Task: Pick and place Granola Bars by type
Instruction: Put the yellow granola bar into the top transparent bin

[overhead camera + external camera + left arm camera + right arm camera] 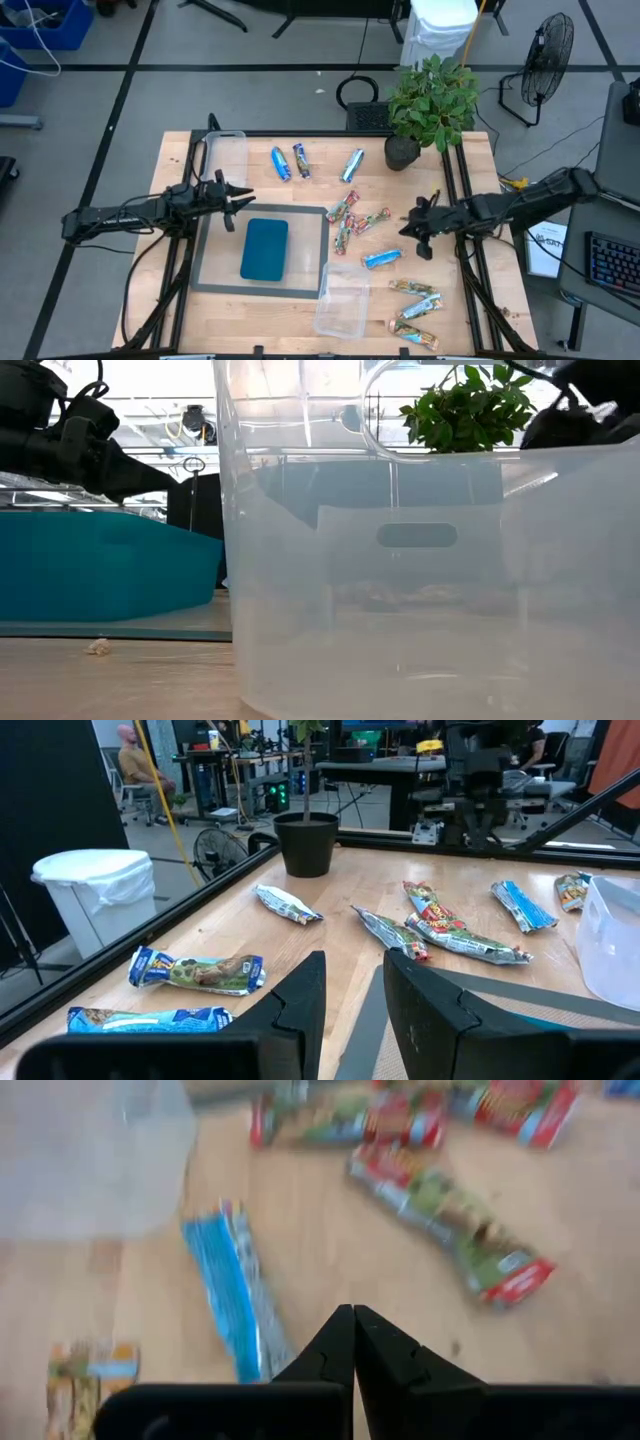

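Evidently, no bar had yet been gripped. The right gripper (pixel 423 240) hovered with its fingers pressed fully together and nothing between them, so any pick first required the jaws to part. A blue bar (pixel 233 1294) lay just ahead of its fingertips, close beside the near clear tub (pixel 340 300); this was judged the likeliest target. Red-green bars (pixel 352 220) lay scattered just beyond, toward the other arm, loose and partly overlapping, which would complicate a clean single grasp.

The left gripper (pixel 352 982) was held partly open and empty above the teal tray (pixel 264 249), its fingers spread by a narrow gap. Ahead and to one side of it lay three blue bars (pixel 281 163), near the second clear tub (pixel 228 150); that arm appeared to wait.

Silver-tan bars (pixel 415 310) rested behind the right gripper, toward the table's near edge. The types lay in rough clusters but outside any container, so sorting was judged barely begun
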Controlling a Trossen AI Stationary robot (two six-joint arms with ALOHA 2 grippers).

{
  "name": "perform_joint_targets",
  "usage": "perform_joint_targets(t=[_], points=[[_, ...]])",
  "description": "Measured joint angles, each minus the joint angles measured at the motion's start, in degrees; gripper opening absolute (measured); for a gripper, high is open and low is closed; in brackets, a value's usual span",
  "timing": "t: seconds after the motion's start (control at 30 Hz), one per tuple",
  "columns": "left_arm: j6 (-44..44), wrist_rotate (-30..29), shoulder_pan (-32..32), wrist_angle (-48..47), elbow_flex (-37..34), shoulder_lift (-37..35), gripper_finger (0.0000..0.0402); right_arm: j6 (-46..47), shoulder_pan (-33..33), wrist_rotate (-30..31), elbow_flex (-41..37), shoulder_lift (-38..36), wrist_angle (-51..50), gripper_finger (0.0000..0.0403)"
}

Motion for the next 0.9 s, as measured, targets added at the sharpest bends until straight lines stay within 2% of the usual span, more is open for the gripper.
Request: perform_joint_targets(t=[0.13, 0.27, 0.5, 0.6, 0.9], points=[[0.0, 0.0, 0.0, 0.0, 0.0, 0.0, 0.0108, 0.0, 3.5, 0.0, 7.8, 10.8, -3.2, 0.0], [0.0, 0.0, 0.0, 0.0, 0.0, 0.0, 0.0108, 0.0, 6.4, 0.0, 12.4, 19.1, -5.3, 0.0], [0.0, 0.0, 0.0, 0.0, 0.0, 0.0, 0.0108, 4.5, 7.7, -0.4, 13.4, 26.8, -5.6, 0.0007], [0.0, 0.0, 0.0, 0.0, 0.0, 0.0, 0.0108, 6.0, 7.7, -3.2, 13.4, 28.2, -5.5, 0.0037], [0.0, 0.0, 0.0, -0.1, 0.0, 0.0, 0.0108, 10.5, 7.7, -3.3, 13.4, 28.2, -4.8, 0.0171]])
